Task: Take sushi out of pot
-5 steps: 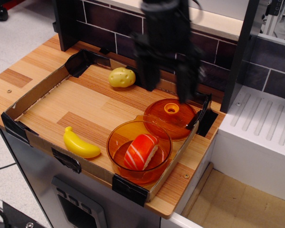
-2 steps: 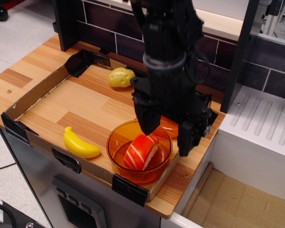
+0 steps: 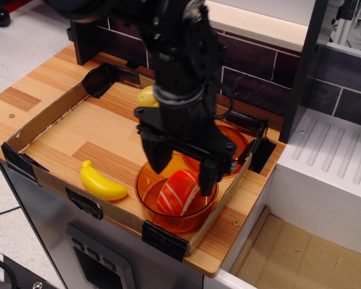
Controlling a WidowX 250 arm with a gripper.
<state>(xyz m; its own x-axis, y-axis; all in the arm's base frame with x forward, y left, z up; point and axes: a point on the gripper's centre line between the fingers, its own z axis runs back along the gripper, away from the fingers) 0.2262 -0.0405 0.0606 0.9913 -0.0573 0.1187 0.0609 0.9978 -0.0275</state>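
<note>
sushi (image 3: pixel 179 191): red-orange salmon nigiri, white diagonal stripes, tilted inside pot (image 3: pixel 162 217). pot: translucent orange, round, upright, at the near right of the counter (image 3: pixel 78 129).

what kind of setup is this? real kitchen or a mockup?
Most likely a lab mock-up of a kitchen: toy food, a sushi in an orange pot and a banana, on a wooden counter fenced with taped cardboard, a robot gripper overhead.

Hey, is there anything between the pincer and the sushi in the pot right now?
No. In the observation.image view the open pincer hangs just above the sushi inside the pot, with only air between.
</note>
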